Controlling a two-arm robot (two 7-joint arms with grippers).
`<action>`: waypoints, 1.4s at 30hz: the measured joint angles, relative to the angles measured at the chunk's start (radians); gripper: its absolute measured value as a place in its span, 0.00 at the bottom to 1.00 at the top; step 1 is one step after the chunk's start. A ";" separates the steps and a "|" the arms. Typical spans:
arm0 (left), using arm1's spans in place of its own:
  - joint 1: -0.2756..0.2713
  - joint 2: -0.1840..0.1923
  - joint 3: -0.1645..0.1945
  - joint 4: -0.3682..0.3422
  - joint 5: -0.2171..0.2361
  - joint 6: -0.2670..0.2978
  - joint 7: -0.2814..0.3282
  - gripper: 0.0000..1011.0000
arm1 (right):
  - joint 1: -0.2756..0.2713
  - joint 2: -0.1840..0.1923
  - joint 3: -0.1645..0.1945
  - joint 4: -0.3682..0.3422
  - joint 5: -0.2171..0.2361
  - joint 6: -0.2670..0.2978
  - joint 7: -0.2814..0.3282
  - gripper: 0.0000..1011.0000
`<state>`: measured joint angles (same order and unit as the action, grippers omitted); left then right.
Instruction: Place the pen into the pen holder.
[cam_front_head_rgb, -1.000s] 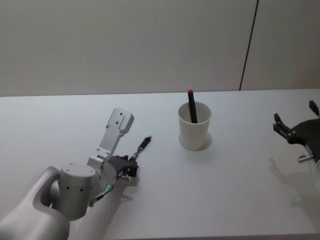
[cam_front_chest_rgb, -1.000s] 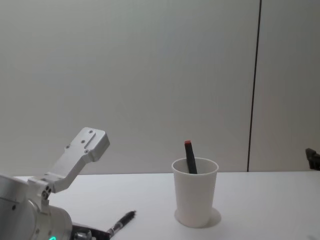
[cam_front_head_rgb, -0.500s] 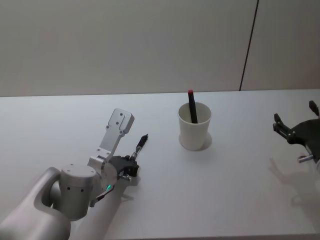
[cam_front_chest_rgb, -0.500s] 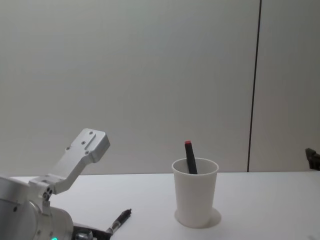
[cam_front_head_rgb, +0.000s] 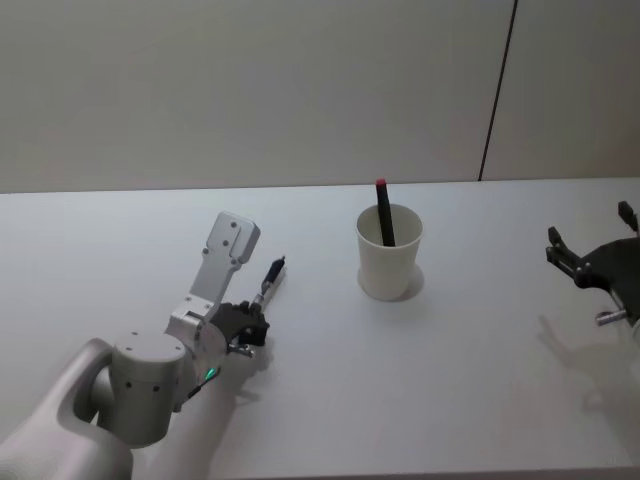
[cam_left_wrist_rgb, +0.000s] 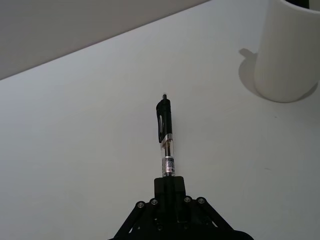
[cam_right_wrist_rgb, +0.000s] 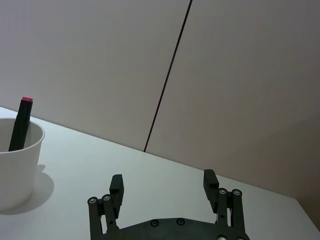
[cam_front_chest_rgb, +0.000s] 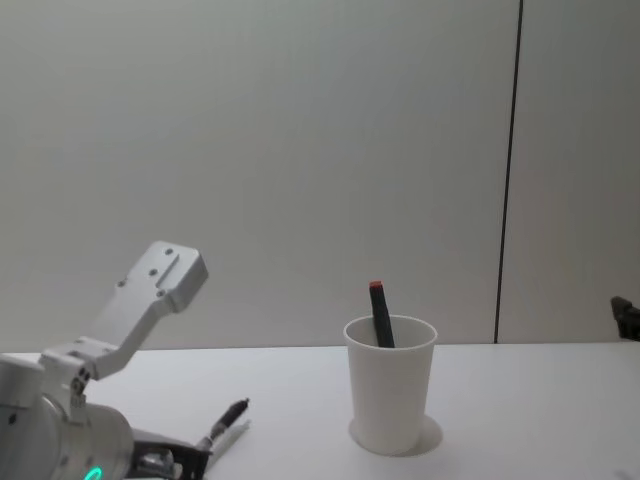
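Note:
My left gripper (cam_front_head_rgb: 249, 320) is shut on the lower end of a black and clear pen (cam_front_head_rgb: 269, 279), low over the table and left of the pen holder. From the left wrist, the pen (cam_left_wrist_rgb: 164, 134) sticks straight out of the closed fingers (cam_left_wrist_rgb: 169, 184), pointing past the cup's side. The pen holder (cam_front_head_rgb: 389, 263) is a white paper cup (cam_front_chest_rgb: 390, 386) standing upright, with a dark marker with a red cap (cam_front_head_rgb: 383, 213) leaning inside it. My right gripper (cam_front_head_rgb: 592, 238) is parked open at the far right, and its wrist view shows the gripper (cam_right_wrist_rgb: 164, 182) holding nothing.
The white table (cam_front_head_rgb: 450, 380) runs back to a plain wall with a dark vertical seam (cam_front_head_rgb: 497, 92). My left arm's white housing (cam_front_chest_rgb: 150, 297) rises above the table at the near left.
My left gripper has shifted left with the pen, and the pen's free end has swung left and risen slightly. The cup and right gripper have not moved.

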<state>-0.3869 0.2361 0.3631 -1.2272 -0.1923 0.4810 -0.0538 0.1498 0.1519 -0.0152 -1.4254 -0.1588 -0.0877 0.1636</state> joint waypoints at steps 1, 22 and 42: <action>0.004 0.003 -0.001 -0.009 0.001 -0.002 0.004 0.12 | 0.000 0.000 0.000 0.000 0.000 0.000 0.000 0.99; 0.106 0.067 -0.018 -0.201 0.044 -0.135 0.032 0.12 | 0.000 0.000 0.000 0.000 0.000 0.000 0.000 0.99; 0.141 0.112 -0.018 -0.299 0.124 -0.401 -0.142 0.12 | 0.000 0.000 0.000 0.000 0.000 0.000 0.000 0.99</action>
<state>-0.2459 0.3484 0.3447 -1.5263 -0.0678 0.0799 -0.1956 0.1498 0.1519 -0.0152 -1.4254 -0.1588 -0.0877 0.1637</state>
